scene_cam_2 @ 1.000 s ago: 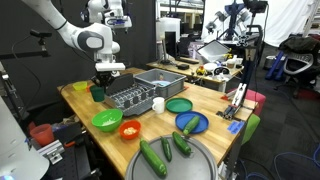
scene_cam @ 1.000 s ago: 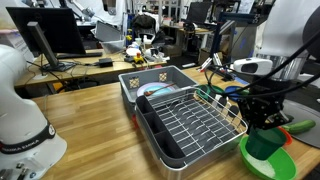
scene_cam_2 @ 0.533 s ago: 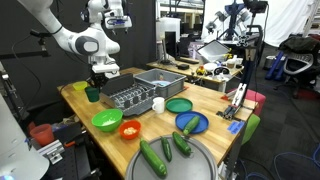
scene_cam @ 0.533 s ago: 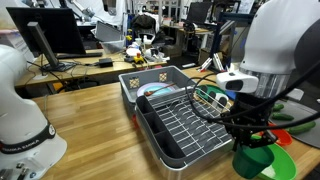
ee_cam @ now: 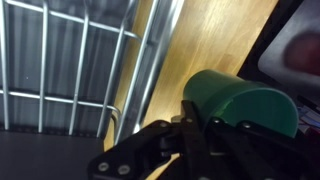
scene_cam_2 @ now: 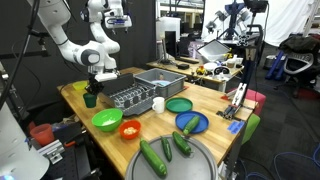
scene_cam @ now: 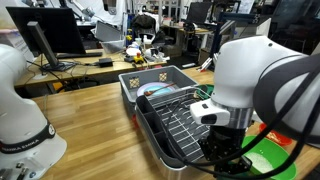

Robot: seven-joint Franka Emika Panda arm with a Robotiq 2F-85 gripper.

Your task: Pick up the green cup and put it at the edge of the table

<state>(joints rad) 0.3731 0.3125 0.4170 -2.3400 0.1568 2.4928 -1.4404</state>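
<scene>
The green cup (ee_cam: 240, 100) is gripped between my gripper's fingers (ee_cam: 196, 130), which are shut on its wall. In an exterior view the gripper (scene_cam_2: 93, 91) holds the cup (scene_cam_2: 91, 99) low over the light-brown wooden table (scene_cam_2: 78, 106), near its far-left edge beside the dish rack (scene_cam_2: 128, 96). In an exterior view the arm (scene_cam: 255, 85) fills the right side and hides the cup. The wrist view shows bare tabletop (ee_cam: 205, 40) under the cup and the rack's wires (ee_cam: 70, 60) to the left.
A grey bin (scene_cam_2: 160, 77) stands behind the rack, with a white cup (scene_cam_2: 158, 104) in front. A green bowl (scene_cam_2: 106, 120), orange bowl (scene_cam_2: 130, 128), green plate (scene_cam_2: 179, 105), blue plate (scene_cam_2: 191, 123) and cucumbers (scene_cam_2: 155, 156) lie nearer the front.
The arm has carried the green cup from beside the rack toward the table's edge. In one exterior view it has swung closer and now hides the cup.
</scene>
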